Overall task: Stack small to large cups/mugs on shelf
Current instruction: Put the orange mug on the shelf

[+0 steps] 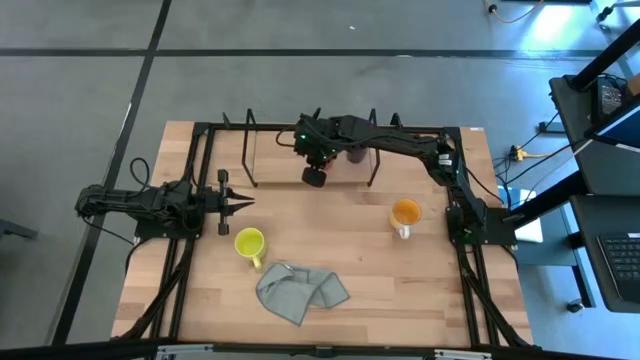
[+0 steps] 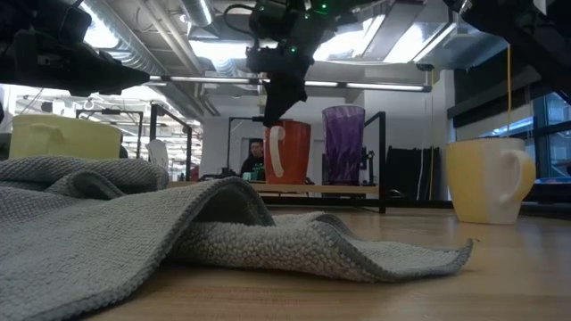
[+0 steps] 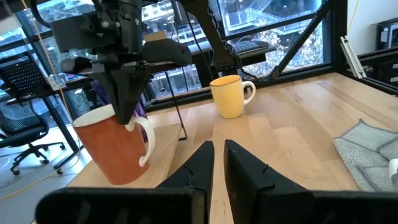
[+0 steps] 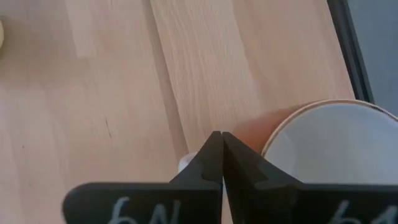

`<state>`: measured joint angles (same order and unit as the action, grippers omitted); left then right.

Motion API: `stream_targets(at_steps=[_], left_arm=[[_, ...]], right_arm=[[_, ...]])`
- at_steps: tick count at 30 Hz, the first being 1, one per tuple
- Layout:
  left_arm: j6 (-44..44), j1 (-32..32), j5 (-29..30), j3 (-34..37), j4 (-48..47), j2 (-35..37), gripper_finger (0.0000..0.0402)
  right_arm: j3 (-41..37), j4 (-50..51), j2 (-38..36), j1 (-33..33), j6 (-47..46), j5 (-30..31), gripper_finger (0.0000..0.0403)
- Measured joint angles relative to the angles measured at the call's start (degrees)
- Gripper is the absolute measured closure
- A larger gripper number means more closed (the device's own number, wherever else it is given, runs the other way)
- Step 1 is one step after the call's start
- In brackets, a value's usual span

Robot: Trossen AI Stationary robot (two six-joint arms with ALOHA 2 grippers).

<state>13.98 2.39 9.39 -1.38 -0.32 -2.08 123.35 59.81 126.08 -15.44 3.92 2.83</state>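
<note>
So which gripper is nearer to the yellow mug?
Left. The left gripper is close by the yellow mug; the right gripper is farther off at the shelf, just above the orange mug.

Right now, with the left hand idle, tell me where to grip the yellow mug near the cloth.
Pinch the rim of the yellow mug from straight above, on the wall facing the left hand. It stands upright, mouth open, and its handle points the opposite way, toward the grey cloth, so that wall is unobstructed.

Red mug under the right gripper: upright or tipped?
Upright: in the low view the red mug stands straight beside the purple tumbler, rim up, handle vertical.
</note>
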Motion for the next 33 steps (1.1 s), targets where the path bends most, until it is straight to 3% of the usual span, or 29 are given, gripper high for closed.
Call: stream_targets(at_steps=[33], left_arm=[[0.00,0.00,-0.02,0.02,0.00,-0.01,0.0369]], right_arm=[[0.02,5.33,-0.02,-0.15,0.71,2.09,0.0398]])
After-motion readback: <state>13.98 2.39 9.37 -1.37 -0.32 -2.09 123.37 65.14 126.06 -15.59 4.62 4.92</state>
